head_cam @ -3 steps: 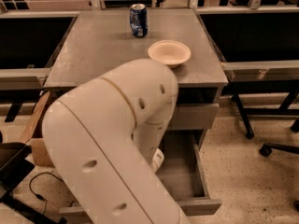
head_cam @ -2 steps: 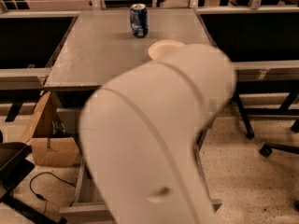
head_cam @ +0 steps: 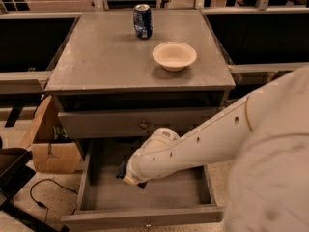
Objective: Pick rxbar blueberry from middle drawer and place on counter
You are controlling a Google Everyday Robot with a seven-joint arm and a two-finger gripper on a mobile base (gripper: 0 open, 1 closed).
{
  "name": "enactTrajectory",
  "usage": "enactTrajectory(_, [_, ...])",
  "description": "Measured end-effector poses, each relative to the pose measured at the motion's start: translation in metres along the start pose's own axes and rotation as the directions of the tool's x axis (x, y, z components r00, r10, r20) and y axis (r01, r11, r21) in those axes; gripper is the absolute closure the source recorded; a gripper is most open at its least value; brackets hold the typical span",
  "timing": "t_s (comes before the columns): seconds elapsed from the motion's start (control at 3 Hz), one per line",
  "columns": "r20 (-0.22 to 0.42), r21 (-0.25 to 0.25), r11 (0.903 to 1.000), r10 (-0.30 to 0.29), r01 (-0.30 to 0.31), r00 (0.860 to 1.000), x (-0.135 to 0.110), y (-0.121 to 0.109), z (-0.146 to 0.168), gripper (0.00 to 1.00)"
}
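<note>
Over the pulled-out middle drawer [head_cam: 145, 214], left of centre well above its grey floor, rises the tool [head_cam: 129, 179] at the tip of the white arm [head_cam: 198, 141]. Arm comes in from the right foreground and slants down-left over the drawer's right side. Tool is mostly covered by the arm's rounded end, so cannot tell whether it is spread, pressed together or pinching anything. rxbar blueberry [head_cam: 120, 170]: a dark navy sliver shows just left of the arm tip; cannot tell if it is lifted or lying flat. Another dark edge shows just below the tip.

Drawer above [head_cam: 106, 123] is closed, with a small round knob [head_cam: 144, 125] at its centre. On the desk [head_cam: 96, 57]: blue soda can [head_cam: 142, 21] upright at the back, near the middle; pale bowl [head_cam: 174, 55] right of centre, nearer the front, well apart from the can. Cardboard box [head_cam: 53, 153] stands on the floor left of the cabinet, with a black cable [head_cam: 41, 193] looped in front of it.
</note>
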State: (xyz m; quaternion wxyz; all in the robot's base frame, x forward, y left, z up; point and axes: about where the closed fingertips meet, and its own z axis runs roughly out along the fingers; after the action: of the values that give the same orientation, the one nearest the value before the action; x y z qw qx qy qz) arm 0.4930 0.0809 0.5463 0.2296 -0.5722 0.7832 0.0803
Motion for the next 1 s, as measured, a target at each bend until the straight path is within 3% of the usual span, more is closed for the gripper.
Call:
enactTrajectory(0.33, [0.054,-0.051,0.9977,0.047,-0.045,0.997,-0.058,-0.007,-0.044,1.00])
enactTrajectory(0.67, [0.096,-0.100,0.9882,0.126,-0.116,0.987,-0.072,-0.035,-0.096,1.00])
enactTrajectory(1.0, [0.127,-0.128,0.9857,0.126,-0.110,0.984,-0.089,-0.045,-0.122,1.00])
